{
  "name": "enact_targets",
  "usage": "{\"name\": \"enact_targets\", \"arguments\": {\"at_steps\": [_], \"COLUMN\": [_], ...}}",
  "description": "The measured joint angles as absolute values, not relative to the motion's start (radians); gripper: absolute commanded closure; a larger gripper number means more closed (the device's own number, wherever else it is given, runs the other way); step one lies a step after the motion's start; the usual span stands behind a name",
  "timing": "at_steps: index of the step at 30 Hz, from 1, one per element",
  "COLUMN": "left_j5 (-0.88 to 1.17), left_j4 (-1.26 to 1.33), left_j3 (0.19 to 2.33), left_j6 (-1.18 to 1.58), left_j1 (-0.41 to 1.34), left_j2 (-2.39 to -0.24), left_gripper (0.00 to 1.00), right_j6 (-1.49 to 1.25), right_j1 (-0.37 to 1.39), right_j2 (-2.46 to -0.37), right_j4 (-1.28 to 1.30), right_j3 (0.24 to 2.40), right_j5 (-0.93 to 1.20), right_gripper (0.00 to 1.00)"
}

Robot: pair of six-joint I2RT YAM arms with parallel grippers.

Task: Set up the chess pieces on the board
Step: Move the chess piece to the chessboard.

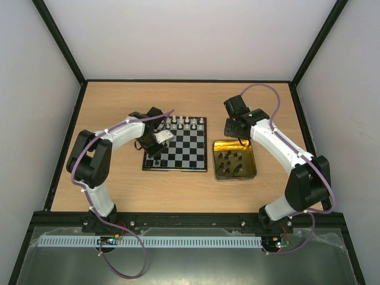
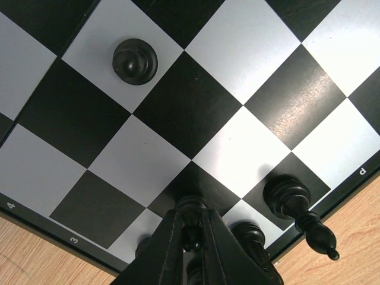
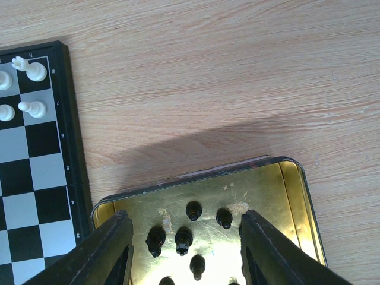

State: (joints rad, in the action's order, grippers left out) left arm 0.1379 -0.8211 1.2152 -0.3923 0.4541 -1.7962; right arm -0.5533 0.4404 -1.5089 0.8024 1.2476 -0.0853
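Note:
The board (image 1: 184, 151) lies mid-table, with white chess pieces (image 1: 185, 123) lined along its far rows. My left gripper (image 1: 155, 155) is at the board's near left corner. In the left wrist view it (image 2: 191, 217) is shut on the top of a black chess piece (image 2: 191, 208) that stands on a dark square. Other black pieces stand close by: a pawn (image 2: 135, 60), a taller piece (image 2: 291, 202) by the rim and one (image 2: 249, 234) beside my fingers. My right gripper (image 3: 185, 222) hangs open over several black pieces (image 3: 183, 239) in the tin, holding nothing.
The yellow-lined metal tin (image 1: 255, 160) sits just right of the board, its rim (image 3: 297, 178) close to the board's edge (image 3: 74, 148). Four white pieces (image 3: 32, 70) show at the board's far right corner. Bare wooden table lies beyond the tin.

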Motion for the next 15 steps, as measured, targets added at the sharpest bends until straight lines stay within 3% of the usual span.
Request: {"name": "enact_targets", "arguments": {"at_steps": [15], "left_j5": [0.134], "left_j4": [-0.82], "left_j3": [1.214], "left_j6": [-0.384], "left_j1": [0.461], "left_j2": [-1.796], "left_gripper": [0.8], "right_j6": [-0.553], "right_j1": [0.44], "right_j2": [-1.509], "right_j4": [0.802], "right_j3": [1.235], "right_j5": [-0.085], "right_gripper": [0.51]}}
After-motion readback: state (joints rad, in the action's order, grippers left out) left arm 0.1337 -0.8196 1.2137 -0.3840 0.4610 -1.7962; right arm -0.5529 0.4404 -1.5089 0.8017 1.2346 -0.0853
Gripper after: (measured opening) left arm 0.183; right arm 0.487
